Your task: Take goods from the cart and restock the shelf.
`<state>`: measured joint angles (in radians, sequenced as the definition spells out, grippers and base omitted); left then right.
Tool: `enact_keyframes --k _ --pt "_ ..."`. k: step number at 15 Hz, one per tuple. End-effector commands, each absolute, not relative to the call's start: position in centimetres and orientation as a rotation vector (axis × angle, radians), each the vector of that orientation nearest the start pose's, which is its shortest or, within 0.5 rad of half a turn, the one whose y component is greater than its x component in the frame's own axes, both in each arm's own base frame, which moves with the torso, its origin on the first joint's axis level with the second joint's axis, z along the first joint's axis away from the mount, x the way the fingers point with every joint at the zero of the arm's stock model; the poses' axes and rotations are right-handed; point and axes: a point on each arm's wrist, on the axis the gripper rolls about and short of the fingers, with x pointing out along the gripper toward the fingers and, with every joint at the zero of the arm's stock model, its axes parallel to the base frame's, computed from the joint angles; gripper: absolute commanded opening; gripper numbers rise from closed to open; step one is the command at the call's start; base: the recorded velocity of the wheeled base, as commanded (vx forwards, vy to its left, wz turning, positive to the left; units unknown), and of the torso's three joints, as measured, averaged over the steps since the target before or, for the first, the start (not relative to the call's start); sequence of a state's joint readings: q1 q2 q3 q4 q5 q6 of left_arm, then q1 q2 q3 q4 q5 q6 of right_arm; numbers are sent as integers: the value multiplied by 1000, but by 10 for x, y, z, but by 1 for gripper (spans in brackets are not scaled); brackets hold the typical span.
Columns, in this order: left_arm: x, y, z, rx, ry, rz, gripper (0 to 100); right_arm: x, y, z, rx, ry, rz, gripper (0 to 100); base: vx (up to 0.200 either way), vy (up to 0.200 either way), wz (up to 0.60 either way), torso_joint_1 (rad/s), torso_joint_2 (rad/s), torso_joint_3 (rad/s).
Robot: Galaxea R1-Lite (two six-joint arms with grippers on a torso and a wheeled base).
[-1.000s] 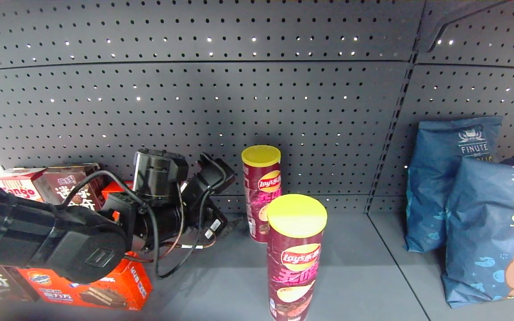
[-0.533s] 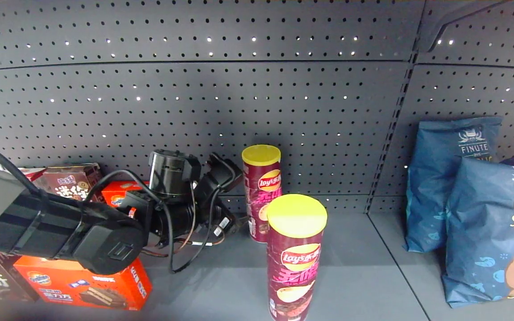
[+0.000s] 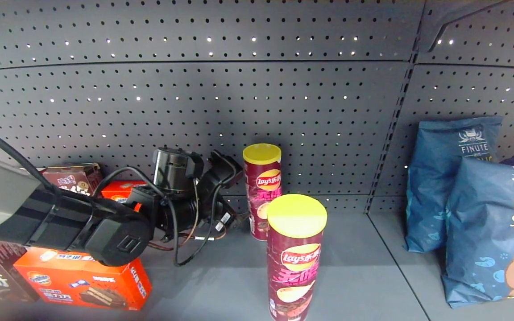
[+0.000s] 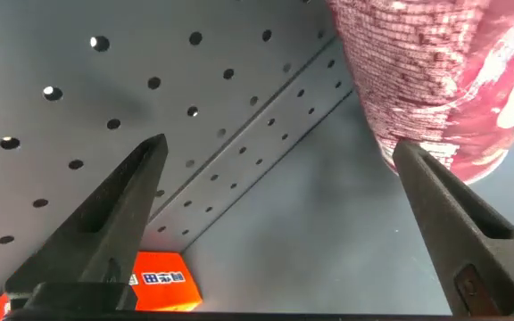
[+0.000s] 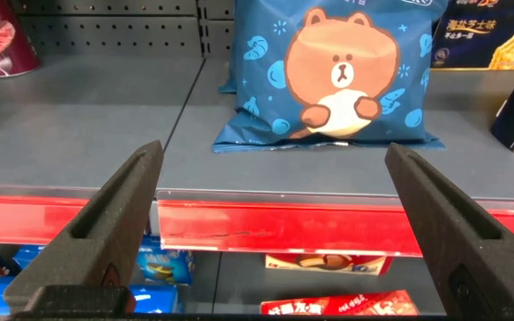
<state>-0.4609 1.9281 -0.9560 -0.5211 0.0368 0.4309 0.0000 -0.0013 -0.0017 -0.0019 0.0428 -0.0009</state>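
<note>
Two dark red chip cans with yellow lids stand on the grey shelf. The front can is near the shelf edge, and the rear can stands by the pegboard. My left arm lies low over the shelf from the left, its wrist just left of the rear can. In the left wrist view my left gripper is open; the rear can stands right beside one fingertip, with nothing held. My right gripper is open and empty, facing the shelf's front edge.
Blue snack bags lean at the right of the shelf. Orange boxes and brown boxes lie under and behind my left arm. The right wrist view shows a bear-print bag, the red shelf strip and goods on a lower shelf.
My left arm has slid right and deeper into the shelf, bringing its wrist closer to the rear can and uncovering more of the orange box. The front can stays put; the rear can has shifted slightly.
</note>
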Motion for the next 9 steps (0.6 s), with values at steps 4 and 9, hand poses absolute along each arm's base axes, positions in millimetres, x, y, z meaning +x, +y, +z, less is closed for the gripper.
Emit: enact_keyframes --k 4,9 --pt "329 -161 134 527 337 -502 100 -23 1 76 -2 -5 43 100 0 0 0 0 0 0" --pt "330 -162 133 527 338 -504 100 -23 1 76 -2 -5 43 100 0 0 0 0 0 0"
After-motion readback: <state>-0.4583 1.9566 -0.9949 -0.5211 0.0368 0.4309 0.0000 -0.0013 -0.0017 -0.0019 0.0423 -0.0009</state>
